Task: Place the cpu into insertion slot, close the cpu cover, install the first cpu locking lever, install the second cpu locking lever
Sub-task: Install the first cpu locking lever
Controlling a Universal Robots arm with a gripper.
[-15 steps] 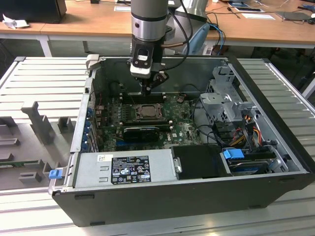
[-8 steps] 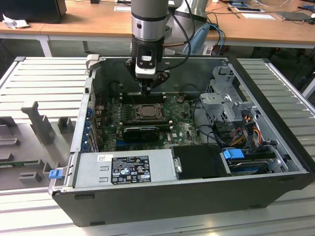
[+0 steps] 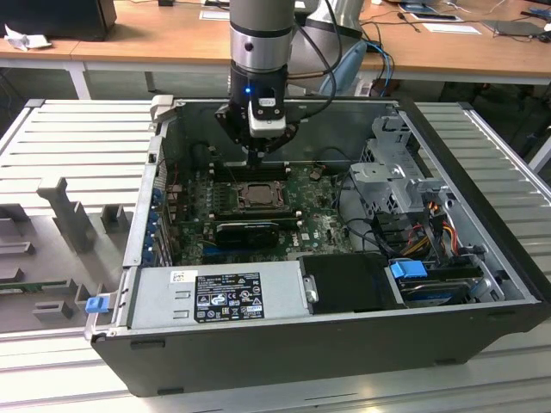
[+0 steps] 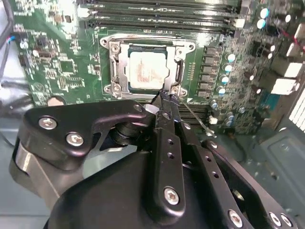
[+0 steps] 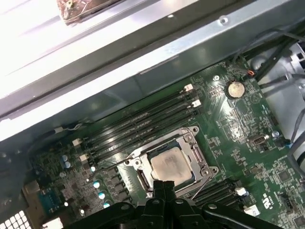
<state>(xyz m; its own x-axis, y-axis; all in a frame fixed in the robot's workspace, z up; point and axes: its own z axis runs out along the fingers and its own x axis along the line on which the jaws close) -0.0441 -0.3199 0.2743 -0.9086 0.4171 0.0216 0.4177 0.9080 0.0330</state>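
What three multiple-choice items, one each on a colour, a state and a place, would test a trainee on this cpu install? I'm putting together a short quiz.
1. The circuit board is: A green; B red; C blue.
2. The fingers of the gripper are: A wide apart; B round a cable; C together.
3. The cpu is: A loose on the circuit board; B in the insertion slot; C held by the gripper.
Key: A, the board around the slot is green. C, the tips meet at the slot's corner in both wrist views. B, its silver top sits framed in the slot.
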